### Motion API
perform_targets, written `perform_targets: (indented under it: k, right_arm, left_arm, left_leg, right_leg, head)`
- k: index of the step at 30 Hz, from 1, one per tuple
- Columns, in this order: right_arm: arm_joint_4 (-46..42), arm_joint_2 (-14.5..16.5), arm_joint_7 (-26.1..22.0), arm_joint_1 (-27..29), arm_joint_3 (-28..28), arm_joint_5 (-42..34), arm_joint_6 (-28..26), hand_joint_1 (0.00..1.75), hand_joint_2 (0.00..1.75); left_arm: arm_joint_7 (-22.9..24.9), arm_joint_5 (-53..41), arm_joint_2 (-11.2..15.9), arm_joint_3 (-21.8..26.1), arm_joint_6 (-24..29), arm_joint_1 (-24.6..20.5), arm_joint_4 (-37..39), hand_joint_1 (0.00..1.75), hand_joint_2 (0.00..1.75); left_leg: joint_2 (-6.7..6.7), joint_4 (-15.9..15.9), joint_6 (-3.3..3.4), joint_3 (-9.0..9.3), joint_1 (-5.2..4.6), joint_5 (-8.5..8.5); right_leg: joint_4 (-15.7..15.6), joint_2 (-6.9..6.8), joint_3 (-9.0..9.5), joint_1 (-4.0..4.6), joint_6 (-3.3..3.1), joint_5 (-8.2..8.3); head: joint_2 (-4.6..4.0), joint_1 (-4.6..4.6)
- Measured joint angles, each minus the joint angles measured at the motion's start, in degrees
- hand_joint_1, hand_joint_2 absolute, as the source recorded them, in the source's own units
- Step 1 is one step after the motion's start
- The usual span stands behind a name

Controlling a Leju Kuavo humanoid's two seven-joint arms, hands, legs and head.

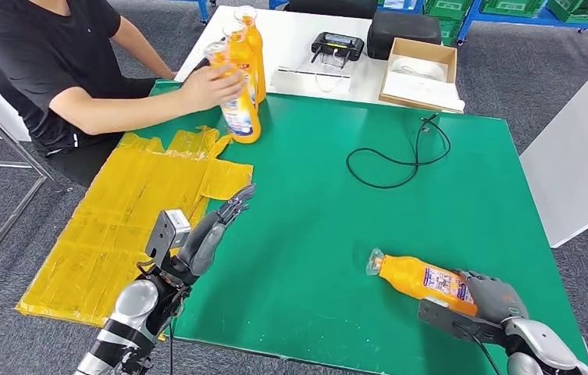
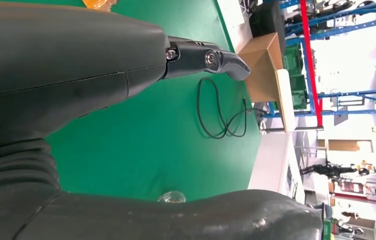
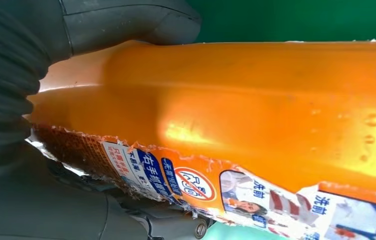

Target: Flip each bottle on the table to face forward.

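Note:
An orange bottle with a clear cap lies on its side on the green table near the front right, cap pointing left. My right hand grips its base end; in the right wrist view the bottle lies against the thumb, its torn label showing. My left hand hovers over the table's front left part with fingers stretched out and nothing in it; the left wrist view shows a dark finger above the green. Three more orange bottles stand upright at the back left, where a person's hand holds the nearest one.
A person in a black shirt sits at the back left. Yellow sheets lie on the table's left side. A black cable loops at the back centre. Behind, a white table holds a cardboard box and a black device.

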Motion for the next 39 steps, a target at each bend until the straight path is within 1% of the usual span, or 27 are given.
perform_targets:
  k: [3, 5, 7, 10, 11, 13, 16, 20, 26, 28, 30, 32, 35, 39]
  right_arm:
    - [-0.8, 0.8, -1.9, 1.0, -1.5, -8.0, -1.8, 1.75, 1.75]
    - [-3.1, 3.0, -2.5, 1.8, -3.9, -15.4, -2.2, 1.75, 1.75]
    - [-5.9, 6.2, -2.2, 2.2, -5.7, -21.9, -1.1, 1.75, 1.75]
    - [-10.6, 12.9, -3.2, 2.6, -6.6, -30.3, -1.1, 1.75, 1.75]
    - [-12.2, 15.2, -3.4, 2.6, -6.5, -31.3, -1.6, 1.75, 1.75]
    - [-15.0, 19.0, -3.4, 2.4, -6.0, -31.2, -2.7, 1.75, 1.75]
    - [-17.7, 22.6, -3.2, 2.2, -5.2, -30.7, -3.4, 1.75, 1.75]
    - [-19.2, 24.6, -3.2, 2.2, -5.0, -30.9, -3.8, 1.75, 1.75]
    - [-20.0, 25.7, -3.3, 2.3, -5.0, -30.9, -4.0, 1.75, 1.75]
    - [-20.1, 26.1, -3.6, 2.3, -4.9, -31.0, -4.0, 1.75, 1.75]
    - [-20.7, 27.0, -4.4, 2.4, -4.4, -29.7, -4.4, 1.75, 1.75]
    - [-21.8, 28.6, -4.8, 2.8, -2.9, -25.1, -5.9, 1.75, 1.75]
    - [-23.1, 31.1, -4.3, 3.4, 0.8, -18.3, -7.9, 1.75, 1.75]
    - [-23.2, 33.2, -4.4, 4.1, 5.9, -14.7, -9.3, 1.75, 1.75]
  left_arm:
    - [-1.5, 0.1, 0.0, 0.1, -0.5, 0.4, 0.1, 0.00, 0.00]
    - [-1.3, 0.3, 0.0, 0.3, -1.1, 1.1, -1.2, 0.00, 0.00]
    - [0.7, 1.2, 0.0, 0.6, -1.5, 1.5, -3.2, 0.00, 0.00]
    - [2.9, 3.6, -0.9, 0.7, -2.1, 2.2, -5.6, 0.00, 0.00]
    - [3.5, 4.4, -1.4, 0.6, -2.2, 2.5, -6.4, 0.00, 0.00]
    - [4.4, 5.5, -2.4, 0.4, -2.2, 3.2, -7.6, 0.00, 0.00]
    - [5.0, 6.1, -3.2, 0.0, -2.0, 3.7, -8.9, 0.00, 0.00]
    - [5.1, 6.3, -3.5, -0.2, -1.9, 3.8, -9.6, 0.00, 0.00]
    - [5.1, 6.3, -3.5, -0.3, -1.9, 4.0, -10.1, 0.00, 0.00]
    - [5.2, 6.7, -3.5, -0.4, -2.0, 4.0, -10.1, 0.00, 0.87]
    - [5.6, 7.7, -3.8, -0.4, -1.9, 4.2, -10.3, 0.00, 1.75]
    - [6.2, 8.2, -4.6, -0.6, -1.7, 4.4, -10.8, 0.00, 1.75]
    - [6.9, 7.7, -6.1, -1.4, -1.0, 4.7, -12.0, 0.00, 1.75]
    - [7.0, 7.6, -7.6, -3.2, -0.9, 4.8, -13.2, 0.00, 1.75]
  left_leg:
    - [-0.06, 0.0, 0.01, -0.05, 0.02, 0.03]
    - [-0.04, 0.0, 0.00, -0.17, 0.04, 0.08]
    - [0.17, 0.0, -0.01, -0.22, 0.05, 0.09]
    - [0.40, 0.0, -0.04, -0.27, 0.08, 0.11]
    - [0.39, 0.0, -0.07, -0.29, 0.10, 0.13]
    - [0.35, 0.0, -0.12, -0.33, 0.15, 0.17]
    - [0.30, 0.0, -0.14, -0.39, 0.16, 0.18]
    - [0.26, 0.0, -0.13, -0.42, 0.08, 0.18]
    - [0.23, 0.0, -0.12, -0.44, 0.05, 0.17]
    - [0.23, 0.0, -0.12, -0.44, 0.05, 0.17]
    - [0.23, 0.0, -0.13, -0.44, 0.06, 0.17]
    - [0.24, 0.0, -0.13, -0.44, 0.09, 0.17]
    - [0.25, 0.0, -0.13, -0.47, 0.13, 0.17]
    - [0.25, 0.0, -0.13, -0.51, 0.13, 0.17]
  right_leg:
    - [0.0, -0.03, 0.32, 0.02, 0.01, 0.02]
    - [0.0, -0.02, 0.51, 0.04, 0.01, 0.08]
    - [0.0, 0.07, 0.39, 0.06, -0.06, 0.18]
    - [0.1, 0.15, 0.22, 0.11, -0.15, 0.22]
    - [0.1, 0.14, 0.18, 0.12, -0.17, 0.20]
    - [0.1, 0.12, 0.15, 0.16, -0.20, 0.18]
    - [0.1, 0.10, 0.15, 0.16, -0.20, 0.17]
    - [0.1, 0.10, 0.14, 0.08, -0.20, 0.18]
    - [0.1, 0.10, 0.13, 0.05, -0.19, 0.19]
    - [0.1, 0.10, 0.12, 0.06, -0.19, 0.19]
    - [0.1, 0.10, 0.10, 0.07, -0.19, 0.19]
    - [0.1, 0.11, 0.08, 0.10, -0.19, 0.18]
    - [0.1, 0.11, 0.05, 0.13, -0.21, 0.17]
    - [0.1, 0.10, 0.02, 0.12, -0.21, 0.16]
  head:
    - [0.00, 0.02]
    - [-0.01, 0.03]
    - [-0.01, 0.01]
    - [-0.01, -0.04]
    - [-0.01, -0.03]
    - [-0.01, -0.01]
    - [-0.01, -0.01]
    - [-0.01, 0.01]
    - [-0.01, 0.00]
    - [-0.01, 0.01]
    - [-0.01, 0.01]
    - [-0.01, -0.01]
    - [-0.01, 0.00]
    - [-0.01, 0.01]
